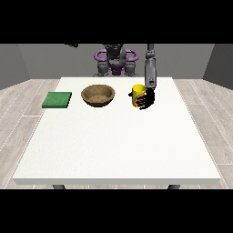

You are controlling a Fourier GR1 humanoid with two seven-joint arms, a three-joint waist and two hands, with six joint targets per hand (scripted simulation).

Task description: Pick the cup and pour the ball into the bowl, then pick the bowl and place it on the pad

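White counter [113, 145], wooden floor around. Hand at the view's right [146, 99] wrapped round yellow cup [137, 94], upright to keep the ball in. Bowl [98, 95] just left, ready for pouring; green pad [57, 99] far left.

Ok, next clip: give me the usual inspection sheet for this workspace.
Surface: white table, level.
Job's things: yellow cup upright, right of the brown bowl; green pad left of the bowl; ball not visible.
Clutter: nothing seen.
Hands: hand at the view's right against the cup, fingers curled round it; the other hand raised at upper left, barely visible.
Cables: nothing seen.
Surroundings: wood-look floor, grey walls.
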